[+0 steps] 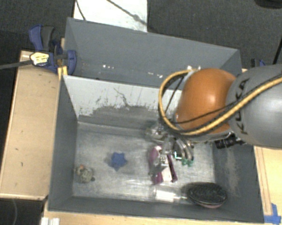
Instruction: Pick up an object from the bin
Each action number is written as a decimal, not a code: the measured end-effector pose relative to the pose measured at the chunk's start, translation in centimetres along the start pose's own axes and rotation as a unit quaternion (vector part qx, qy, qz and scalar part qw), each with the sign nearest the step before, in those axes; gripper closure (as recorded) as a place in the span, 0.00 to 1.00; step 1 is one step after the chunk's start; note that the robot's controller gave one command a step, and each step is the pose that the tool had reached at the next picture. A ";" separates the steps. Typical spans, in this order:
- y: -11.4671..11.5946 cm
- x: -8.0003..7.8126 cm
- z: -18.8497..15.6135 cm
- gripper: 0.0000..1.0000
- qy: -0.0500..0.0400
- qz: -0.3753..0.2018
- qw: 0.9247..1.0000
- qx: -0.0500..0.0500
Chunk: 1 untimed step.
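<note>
My gripper (169,150) hangs low in the bin's middle right, under the arm's orange cover. Right below it lies a purple thing (157,177) with a pale pink strip (170,171) beside it, and another bit of purple (154,155) shows against the gripper's left side. Whether the gripper touches or holds any of it cannot be made out. A small green piece (188,162) sits just to its right. A small white piece (165,195) lies near the front wall below the purple thing.
A black oval thing (206,194) rests at the front right of the bin. A blue star-like piece (117,160) lies left of centre. A small grey-brown lump (84,174) sits in the front left corner. The arm covers the bin's right back part.
</note>
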<state>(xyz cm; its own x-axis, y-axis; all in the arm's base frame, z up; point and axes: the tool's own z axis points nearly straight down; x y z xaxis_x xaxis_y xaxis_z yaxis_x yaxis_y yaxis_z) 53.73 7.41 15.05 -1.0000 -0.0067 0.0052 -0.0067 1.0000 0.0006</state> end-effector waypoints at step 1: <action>7.3 0.4 7.9 0.00 -0.005 -0.119 0.993 -0.001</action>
<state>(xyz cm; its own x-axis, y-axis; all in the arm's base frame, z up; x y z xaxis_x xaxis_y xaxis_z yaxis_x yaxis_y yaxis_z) 53.25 14.71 7.12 -0.9702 -0.2422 -0.0044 -0.2422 0.9702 0.0019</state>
